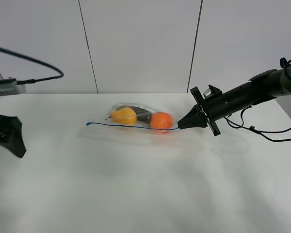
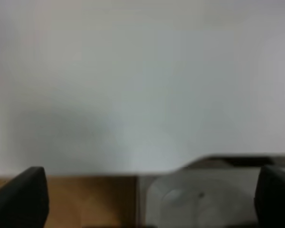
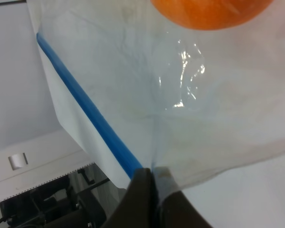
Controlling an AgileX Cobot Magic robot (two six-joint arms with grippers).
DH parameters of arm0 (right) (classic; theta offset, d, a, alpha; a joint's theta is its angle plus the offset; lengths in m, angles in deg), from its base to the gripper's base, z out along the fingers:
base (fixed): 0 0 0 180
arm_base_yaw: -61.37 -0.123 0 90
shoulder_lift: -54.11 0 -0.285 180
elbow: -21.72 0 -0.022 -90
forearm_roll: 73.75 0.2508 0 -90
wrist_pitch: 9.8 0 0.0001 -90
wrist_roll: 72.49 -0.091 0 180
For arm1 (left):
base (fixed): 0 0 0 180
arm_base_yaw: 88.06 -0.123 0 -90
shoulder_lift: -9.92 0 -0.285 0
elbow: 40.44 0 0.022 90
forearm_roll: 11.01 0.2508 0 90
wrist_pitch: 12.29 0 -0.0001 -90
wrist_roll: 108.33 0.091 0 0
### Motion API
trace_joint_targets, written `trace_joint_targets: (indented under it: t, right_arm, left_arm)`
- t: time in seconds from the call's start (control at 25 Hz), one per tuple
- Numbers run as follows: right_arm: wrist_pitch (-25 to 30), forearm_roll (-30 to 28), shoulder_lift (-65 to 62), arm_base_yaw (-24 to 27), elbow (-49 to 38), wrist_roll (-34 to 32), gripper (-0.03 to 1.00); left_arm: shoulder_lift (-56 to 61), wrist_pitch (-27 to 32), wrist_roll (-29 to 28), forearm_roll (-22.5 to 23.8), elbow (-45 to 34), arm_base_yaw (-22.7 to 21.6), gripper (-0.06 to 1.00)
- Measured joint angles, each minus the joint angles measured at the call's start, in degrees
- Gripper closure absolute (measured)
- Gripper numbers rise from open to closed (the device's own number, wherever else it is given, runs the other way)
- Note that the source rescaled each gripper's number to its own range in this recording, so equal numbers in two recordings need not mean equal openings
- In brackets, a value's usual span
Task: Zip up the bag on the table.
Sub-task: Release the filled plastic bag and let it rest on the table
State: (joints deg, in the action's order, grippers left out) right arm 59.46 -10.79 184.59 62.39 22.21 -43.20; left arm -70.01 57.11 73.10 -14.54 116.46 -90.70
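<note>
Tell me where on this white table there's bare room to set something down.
The plain white matte table is bare across the whole near side, in front of the clear plastic zip bag, and between the bag and the left claw. It is crowded at the bag's right end, where the right claw pinches it.

One clear bag (image 1: 136, 118) lies at the centre of the overhead frame on one white table (image 1: 145, 194). One blue zip strip (image 1: 131, 127) runs along its lower edge. Three items show through the plastic: one yellow pear (image 1: 123, 116), one orange (image 1: 161, 120) and one dark item (image 1: 141, 113) behind them. Two grippers appear: the left gripper (image 1: 9, 136) at the left edge, the right gripper (image 1: 182, 125) right of centre, its tips pinched together at the strip's end.
</note>
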Motion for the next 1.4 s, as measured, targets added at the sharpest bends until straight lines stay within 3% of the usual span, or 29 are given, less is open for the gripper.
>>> trace_joint_targets:
  t: [0.2, 0.48, 1.24, 1.32, 1.4]
  right_arm:
    - [0.00, 0.00, 0.00, 0.00, 0.00, 0.00, 0.97]
    - [0.00, 0.00, 0.00, 0.00, 0.00, 0.00, 0.97]
    - [0.00, -0.06, 0.00, 0.00, 0.00, 0.00, 0.96]
    - [0.00, -0.18, 0.00, 0.00, 0.00, -0.50, 0.91]
    - [0.00, -0.92, 0.00, 0.00, 0.11, -1.22, 0.78]
  left_arm:
    - [16.52, -0.48, -1.83, 1.68, -12.10, 0.00, -0.05]
    - [37.40, -6.75, -1.89, 1.77, -24.96, 0.00, -0.05]
    - [70.58, -8.30, -1.89, 1.32, -25.49, 1.08, -0.05]
    - [72.19, -8.18, -1.89, 1.25, -25.49, 1.08, -0.05]
    - [72.49, -8.06, -1.89, 1.25, -25.49, 1.08, -0.05]
